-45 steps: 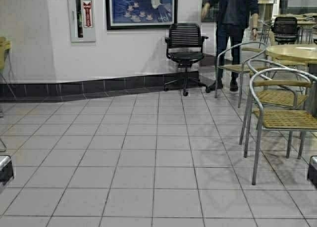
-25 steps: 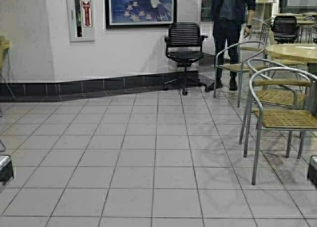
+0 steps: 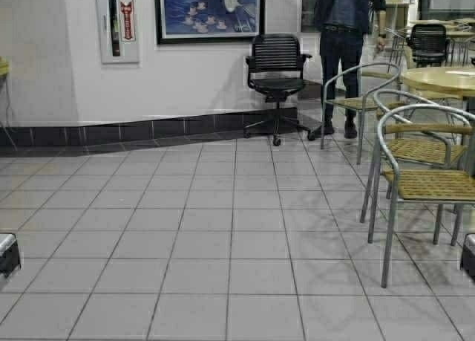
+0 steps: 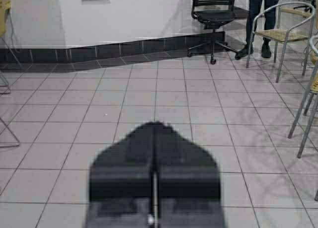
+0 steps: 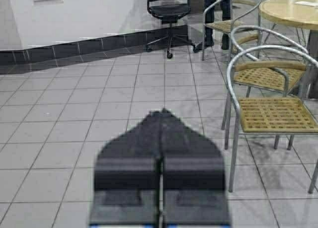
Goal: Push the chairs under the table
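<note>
Of the yellow chair, only a sliver shows: a tan-yellow back [image 4: 4, 7] with thin chrome legs [image 4: 6, 84] at the far left by the wall, also a yellow edge [image 3: 2, 67] in the high view. The table is at the right. My left gripper [image 4: 155, 124] is shut and empty, held low over the grey floor tiles. My right gripper [image 5: 163, 112] is shut and empty too, also over bare tiles. Both arms sit at the bottom corners of the high view, the left arm [image 3: 7, 253] and the right arm [image 3: 468, 256].
Grey-tube woven-seat chairs [image 3: 424, 183] stand at the right round a round light-wood table [image 3: 442, 78]. A black mesh office chair [image 3: 276, 77] stands against the back wall. A person [image 3: 343, 51] stands beside it. Open tiled floor [image 3: 208, 237] lies ahead.
The robot has moved: the scene shifts a little, the yellow chair slips further off the left edge and the grey chairs drift right. The person has lowered an arm.
</note>
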